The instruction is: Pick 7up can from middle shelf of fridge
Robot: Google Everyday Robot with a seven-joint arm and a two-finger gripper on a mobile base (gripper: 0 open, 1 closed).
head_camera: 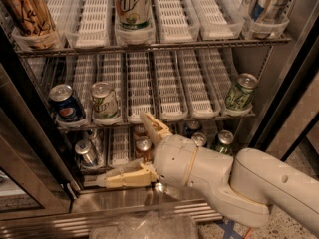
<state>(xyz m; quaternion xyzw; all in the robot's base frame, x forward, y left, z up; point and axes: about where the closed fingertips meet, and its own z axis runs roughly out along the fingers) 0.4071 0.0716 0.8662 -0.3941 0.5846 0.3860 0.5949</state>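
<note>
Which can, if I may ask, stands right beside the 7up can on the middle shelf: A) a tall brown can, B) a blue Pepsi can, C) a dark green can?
B: the blue Pepsi can sits in the lane next to the 7up can; the open gripper hangs lower, below them.
</note>
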